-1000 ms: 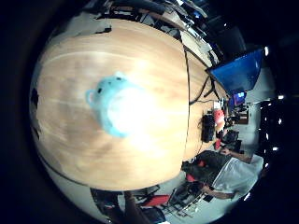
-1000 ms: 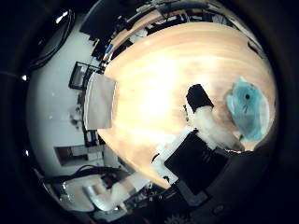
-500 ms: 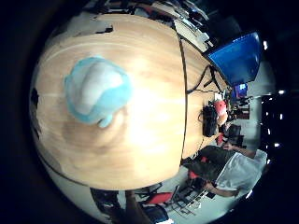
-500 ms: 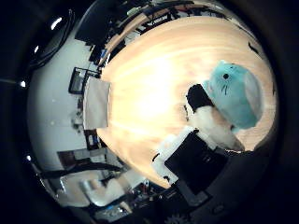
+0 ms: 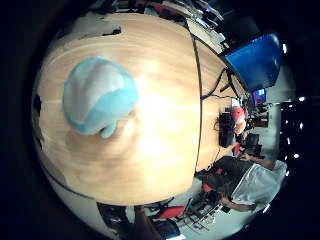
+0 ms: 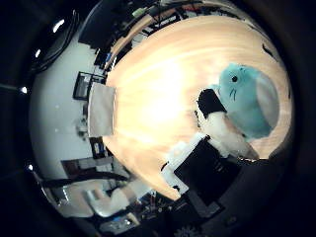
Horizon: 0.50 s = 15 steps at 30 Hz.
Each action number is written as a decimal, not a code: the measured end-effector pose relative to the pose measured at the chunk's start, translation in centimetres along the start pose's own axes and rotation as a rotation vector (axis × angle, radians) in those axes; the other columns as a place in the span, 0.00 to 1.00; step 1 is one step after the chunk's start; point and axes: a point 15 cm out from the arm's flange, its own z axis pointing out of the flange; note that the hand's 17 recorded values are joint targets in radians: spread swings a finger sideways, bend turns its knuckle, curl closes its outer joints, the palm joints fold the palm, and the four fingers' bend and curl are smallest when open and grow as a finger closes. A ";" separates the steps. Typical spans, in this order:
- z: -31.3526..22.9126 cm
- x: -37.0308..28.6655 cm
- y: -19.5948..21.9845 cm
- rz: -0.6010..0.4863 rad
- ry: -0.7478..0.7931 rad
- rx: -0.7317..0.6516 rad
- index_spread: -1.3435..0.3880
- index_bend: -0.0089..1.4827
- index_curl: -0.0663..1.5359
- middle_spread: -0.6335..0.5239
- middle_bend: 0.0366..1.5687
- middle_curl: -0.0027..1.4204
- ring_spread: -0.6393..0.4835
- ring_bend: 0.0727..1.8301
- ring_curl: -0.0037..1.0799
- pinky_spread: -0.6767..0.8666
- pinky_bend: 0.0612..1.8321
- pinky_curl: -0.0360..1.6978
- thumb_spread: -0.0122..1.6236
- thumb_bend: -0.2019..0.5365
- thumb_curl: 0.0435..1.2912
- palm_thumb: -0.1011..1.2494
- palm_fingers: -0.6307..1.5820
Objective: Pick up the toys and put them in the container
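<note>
One round, soft blue-and-white plush toy (image 5: 97,102) lies on the pale wooden tabletop (image 5: 165,125), close beneath the robot hand (image 6: 217,148); its grasp cannot be told.

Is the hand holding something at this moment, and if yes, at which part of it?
It cannot be told. The blue plush toy is close to the palm, and one finger lies against its side, but no closed hold is visible.
</note>
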 end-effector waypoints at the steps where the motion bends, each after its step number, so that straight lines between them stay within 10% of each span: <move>1: 0.7 0.0 0.0 0.002 -0.010 -0.009 0.44 0.13 0.26 0.26 0.10 0.21 0.26 0.33 0.17 0.50 0.43 0.02 0.63 0.24 0.33 0.53 0.47; 15: 3.4 0.6 -2.7 -0.025 0.000 -0.003 0.44 0.13 0.26 0.26 0.10 0.21 0.27 0.33 0.18 0.50 0.42 0.02 0.63 0.24 0.33 0.54 0.46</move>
